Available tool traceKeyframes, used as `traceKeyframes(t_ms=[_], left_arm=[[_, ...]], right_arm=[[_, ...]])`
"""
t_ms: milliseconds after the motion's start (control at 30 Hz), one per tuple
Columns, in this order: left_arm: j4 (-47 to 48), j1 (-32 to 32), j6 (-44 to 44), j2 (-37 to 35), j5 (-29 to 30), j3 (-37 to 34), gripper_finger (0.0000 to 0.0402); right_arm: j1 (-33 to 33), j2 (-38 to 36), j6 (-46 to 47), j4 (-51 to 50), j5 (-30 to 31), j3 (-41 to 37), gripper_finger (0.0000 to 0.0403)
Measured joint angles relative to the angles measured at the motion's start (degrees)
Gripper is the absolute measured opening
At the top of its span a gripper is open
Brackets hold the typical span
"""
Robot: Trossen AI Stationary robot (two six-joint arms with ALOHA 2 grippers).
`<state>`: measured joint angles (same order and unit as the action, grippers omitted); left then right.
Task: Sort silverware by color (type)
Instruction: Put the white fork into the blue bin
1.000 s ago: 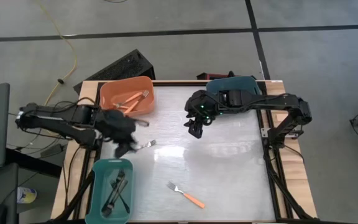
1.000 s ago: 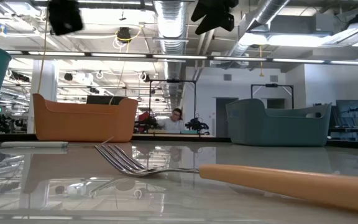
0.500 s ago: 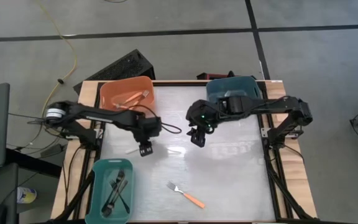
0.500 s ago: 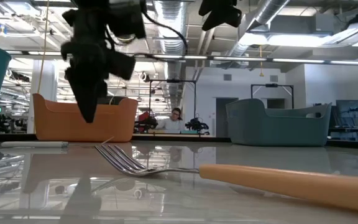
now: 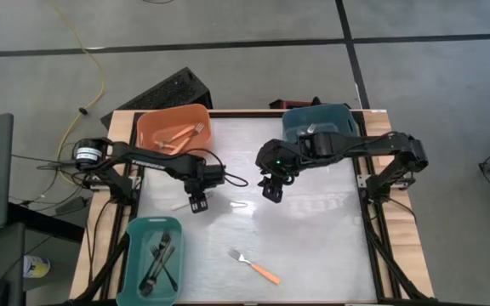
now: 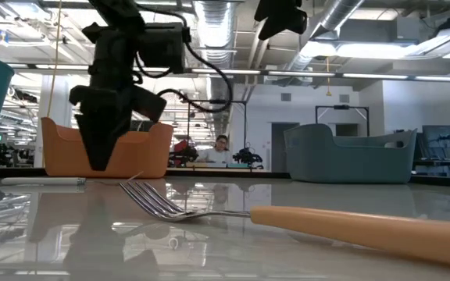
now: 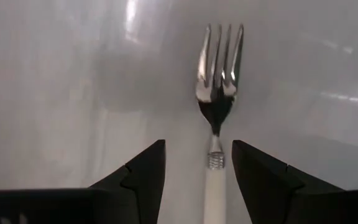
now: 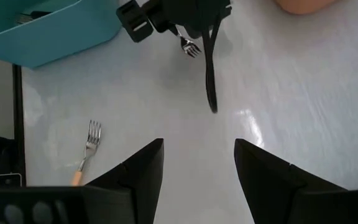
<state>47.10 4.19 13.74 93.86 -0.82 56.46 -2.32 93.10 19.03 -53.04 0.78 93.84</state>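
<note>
left gripper is hanging low over the table, its fingers spread to either side of a white-handled fork lying flat, not pinching it. right gripper is hovering spread and empty near the table's middle. an orange-handled fork is lying near the front edge; more orange-handled forks are sitting in the orange bin, dark ones in the teal bin.

Left gripper over a fork mid-table — another fork nearer the front edge.
</note>
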Motion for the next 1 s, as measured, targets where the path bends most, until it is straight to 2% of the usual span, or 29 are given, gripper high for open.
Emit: traceKeyframes(t_ms=[400,567,700,833,1000], left_arm=[[-4.39,-3.39,3.38,0.0,-1.3,-4.71,0.0169],[-5.78,-5.6,3.8,-0.29,3.88,-6.53,0.0169],[-6.25,-6.25,3.68,-0.31,4.76,-6.86,0.0166],[-6.83,-6.62,3.35,-0.26,5.11,-7.12,0.014],[-8.98,-6.6,4.22,-0.42,5.17,-9.01,0.0084]], right_arm=[[0.95,-0.02,-1.51,-0.06,0.87,0.02,0.0221],[1.7,-0.02,-1.5,0.01,0.87,0.02,0.0221],[1.74,-0.02,-1.53,0.02,0.87,0.01,0.0221],[2.07,-0.01,-1.99,0.03,0.85,0.02,0.0221],[2.11,-0.02,-2.16,0.01,0.85,0.0,0.0221]])
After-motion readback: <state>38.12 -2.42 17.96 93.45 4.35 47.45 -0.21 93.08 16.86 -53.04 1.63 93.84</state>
